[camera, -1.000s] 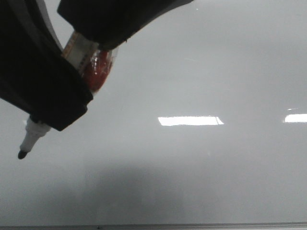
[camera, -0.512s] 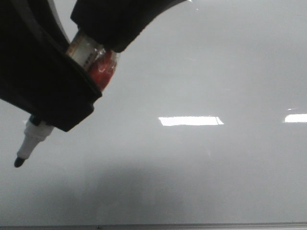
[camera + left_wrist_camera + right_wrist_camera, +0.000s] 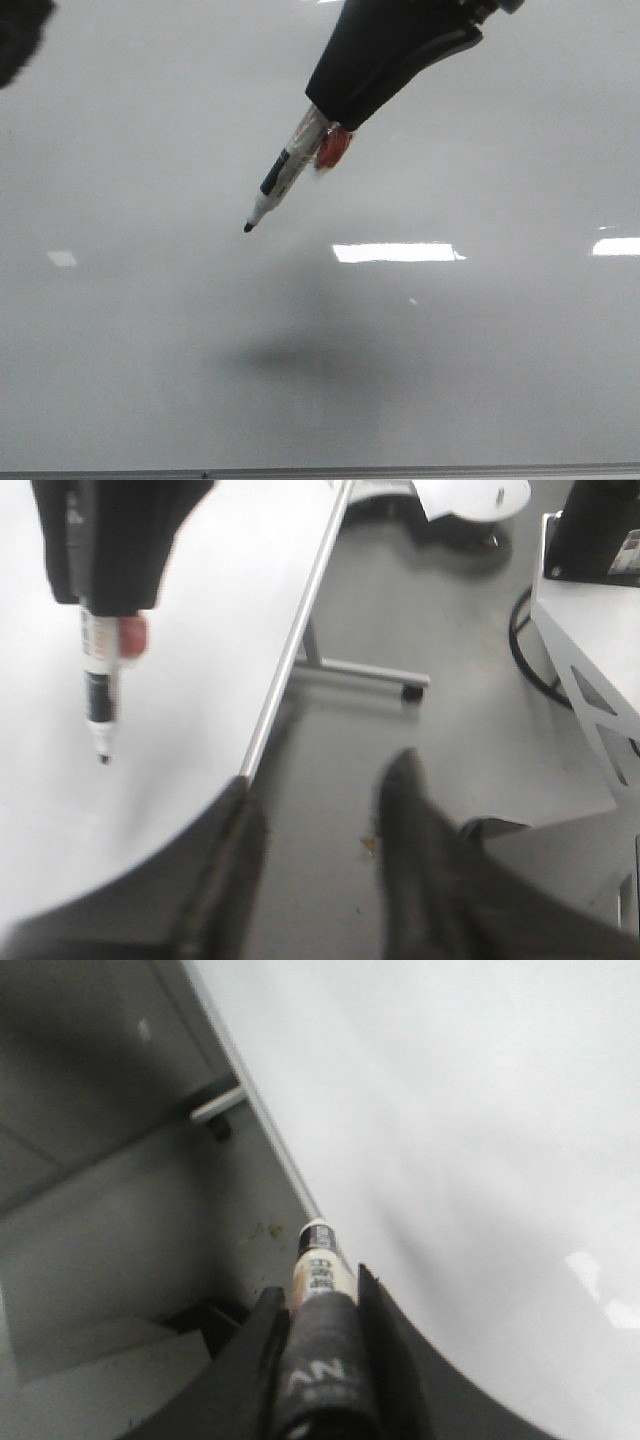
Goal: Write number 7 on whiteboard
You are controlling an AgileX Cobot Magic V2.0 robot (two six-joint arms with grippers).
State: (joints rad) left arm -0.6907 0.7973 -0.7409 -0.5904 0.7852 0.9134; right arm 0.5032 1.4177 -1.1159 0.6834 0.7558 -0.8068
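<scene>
The whiteboard (image 3: pixel 480 350) fills the front view, glossy and pale grey, and I see no number 7 or any black line on it. My right gripper (image 3: pixel 325 115) is shut on a marker (image 3: pixel 285 180) with a white barrel, a red patch and a bare black tip (image 3: pixel 248 228) that points down-left, just above the board. The right wrist view shows the marker (image 3: pixel 318 1250) clamped between the fingers of that gripper (image 3: pixel 318 1285). My left gripper (image 3: pixel 322 780) is open and empty, out past the board's edge over the floor. From there I see the marker (image 3: pixel 102 690) over the board (image 3: pixel 200 630).
The board's thin grey frame edge (image 3: pixel 400 470) runs along the bottom. Bright rectangular glare patches (image 3: pixel 398 252) lie on the board. A dark blurred shape (image 3: pixel 20 35) sits in the upper left corner. Beside the board are a stand foot (image 3: pixel 360 670) and a white table (image 3: pixel 590 660).
The gripper holding the marker has moved from the near left, close to the camera, away and to the right over the board's middle. It still holds the marker.
</scene>
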